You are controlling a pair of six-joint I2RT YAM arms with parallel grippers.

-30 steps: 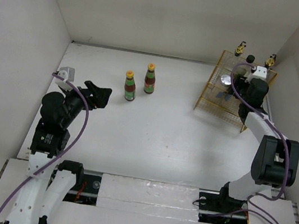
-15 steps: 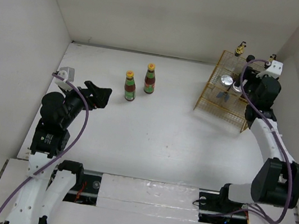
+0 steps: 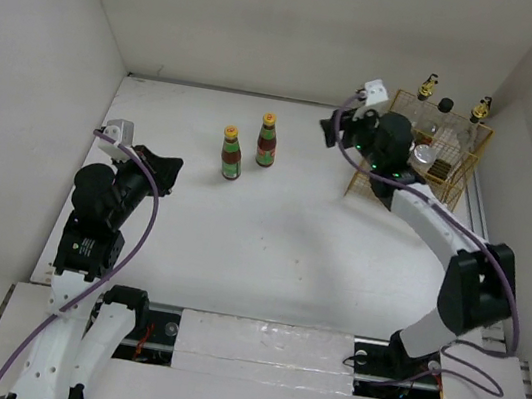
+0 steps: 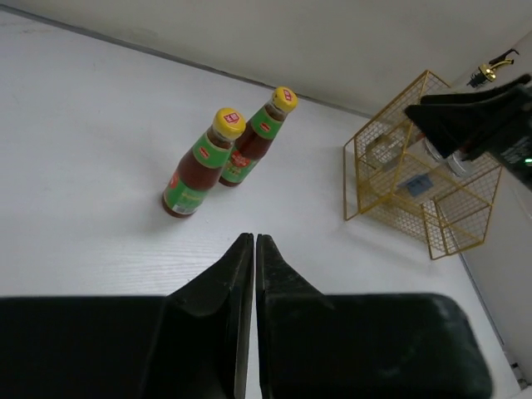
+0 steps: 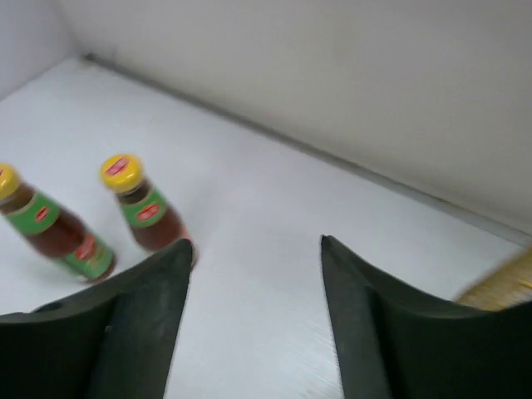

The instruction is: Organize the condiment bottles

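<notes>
Two red-sauce condiment bottles with green necks and yellow caps stand side by side on the white table, one nearer (image 3: 232,154) and one farther back (image 3: 268,141). The left wrist view shows them (image 4: 202,164) (image 4: 256,140) ahead of my left gripper (image 4: 253,238), which is shut and empty. In the top view that gripper (image 3: 165,165) sits well left of them. My right gripper (image 3: 336,130) is open and empty, hovering right of the bottles, just left of the rack. Its wrist view shows both bottles (image 5: 145,212) (image 5: 54,229) to the left of its fingers (image 5: 253,243).
A yellow wire rack (image 3: 456,179) stands at the back right corner. It holds two gold-capped bottles (image 3: 427,86) (image 3: 479,109), a black-capped one (image 3: 446,106) and a silver-lidded shaker (image 3: 423,155). The rack (image 4: 416,191) also shows in the left wrist view. White walls close in on three sides.
My right arm has swung from over the rack leftward to the table beside it. My left gripper has gone from open to shut without moving away.
</notes>
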